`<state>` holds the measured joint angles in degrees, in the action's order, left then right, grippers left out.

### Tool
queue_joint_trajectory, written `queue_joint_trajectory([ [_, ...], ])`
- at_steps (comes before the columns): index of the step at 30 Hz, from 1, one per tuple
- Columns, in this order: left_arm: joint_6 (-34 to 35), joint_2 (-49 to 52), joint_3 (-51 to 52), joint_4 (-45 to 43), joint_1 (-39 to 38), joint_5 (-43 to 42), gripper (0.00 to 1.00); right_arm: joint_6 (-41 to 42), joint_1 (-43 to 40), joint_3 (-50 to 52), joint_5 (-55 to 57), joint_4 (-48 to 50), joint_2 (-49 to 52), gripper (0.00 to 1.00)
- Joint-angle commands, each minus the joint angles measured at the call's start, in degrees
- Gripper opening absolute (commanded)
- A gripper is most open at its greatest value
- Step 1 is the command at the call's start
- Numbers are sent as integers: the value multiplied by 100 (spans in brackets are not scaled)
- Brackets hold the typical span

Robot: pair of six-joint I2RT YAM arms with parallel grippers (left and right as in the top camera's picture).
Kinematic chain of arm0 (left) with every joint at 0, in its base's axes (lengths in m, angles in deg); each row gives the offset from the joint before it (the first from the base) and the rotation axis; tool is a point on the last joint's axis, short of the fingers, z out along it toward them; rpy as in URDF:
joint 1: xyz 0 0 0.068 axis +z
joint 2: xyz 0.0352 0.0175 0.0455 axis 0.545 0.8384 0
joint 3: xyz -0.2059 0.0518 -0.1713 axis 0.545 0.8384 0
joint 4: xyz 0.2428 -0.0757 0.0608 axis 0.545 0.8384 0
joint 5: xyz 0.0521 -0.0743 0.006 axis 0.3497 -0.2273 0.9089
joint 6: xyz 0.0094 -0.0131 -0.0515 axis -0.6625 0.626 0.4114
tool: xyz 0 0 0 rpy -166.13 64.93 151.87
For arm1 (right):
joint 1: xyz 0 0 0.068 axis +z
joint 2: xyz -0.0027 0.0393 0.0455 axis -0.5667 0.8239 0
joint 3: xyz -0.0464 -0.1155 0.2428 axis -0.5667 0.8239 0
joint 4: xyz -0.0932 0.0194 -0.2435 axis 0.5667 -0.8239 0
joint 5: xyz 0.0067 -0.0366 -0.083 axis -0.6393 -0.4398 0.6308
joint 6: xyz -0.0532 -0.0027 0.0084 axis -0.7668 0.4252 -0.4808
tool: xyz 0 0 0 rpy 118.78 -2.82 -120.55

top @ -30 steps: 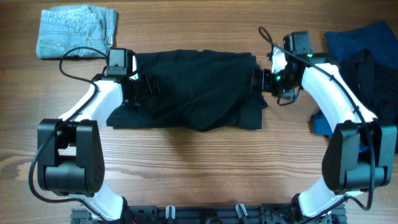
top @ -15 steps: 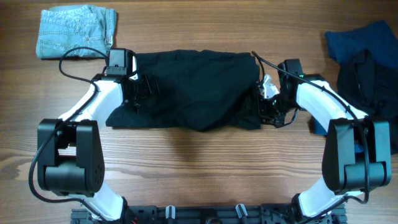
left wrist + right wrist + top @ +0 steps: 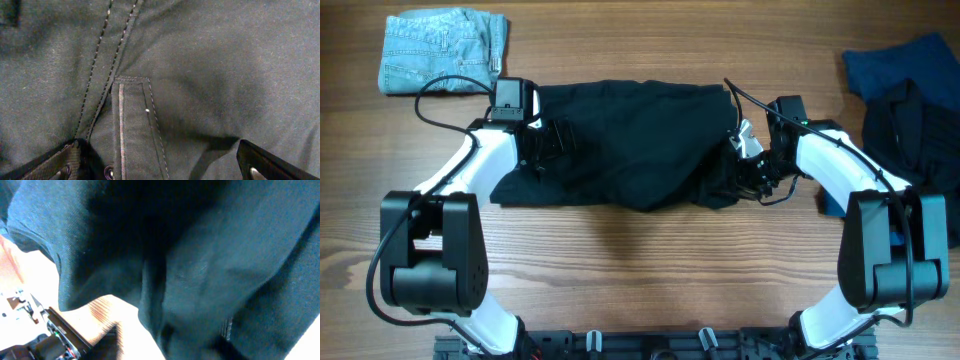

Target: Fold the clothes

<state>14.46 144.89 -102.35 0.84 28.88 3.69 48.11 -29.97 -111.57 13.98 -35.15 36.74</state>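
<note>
Lying rumpled across the middle of the desk (image 3: pixel 620 270), the black shorts (image 3: pixel 620 145) stretch from the left jaws to the right jaws, with one arm at each end of the garment.

The left jaws are released and spread wide. In the left wrist view their two fingertips (image 3: pixel 55 162) sit far apart at the lower corners, with nothing pinched. Between them lies the cloth of the shorts (image 3: pixel 200 75), where a stitched belt loop (image 3: pixel 132 130) runs straight out ahead of the jaws. A double seam (image 3: pixel 100 65) slants away beyond the loop, on the side of the left-hand fingertip.

The right jaws sit at the opposite edge of the shorts. In the right wrist view the cloth (image 3: pixel 200 255) fills almost everything in front of them and gathers into a deep fold that drops toward them. The fingers themselves are dark and blurred against the fabric, but these jaws are partly closed at the edge of the shorts, though it cannot be told whether they are still closing.

Pale denim shorts (image 3: pixel 445 50) lie folded well beyond the left jaws, at the far corner of the desk. Behind the right jaws, past that arm, a dark blue garment (image 3: pixel 905 65) and a black garment (image 3: pixel 920 125) lie heaped together.
</note>
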Motion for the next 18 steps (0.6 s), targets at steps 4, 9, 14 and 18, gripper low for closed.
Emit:
queue_joint_trajectory([
  [4,-164,98,2,17,20,249,99,588,-98,-28,413,258,-7,4],
  [9,-332,98,2,22,227,393,94,994,-525,-37,1220,291,-162,5],
  [14,-262,98,2,-76,616,391,91,1119,-1130,-37,1355,302,-494,5],
  [18,-264,98,2,-103,866,389,91,968,-1370,-37,1360,286,-745,4],
])
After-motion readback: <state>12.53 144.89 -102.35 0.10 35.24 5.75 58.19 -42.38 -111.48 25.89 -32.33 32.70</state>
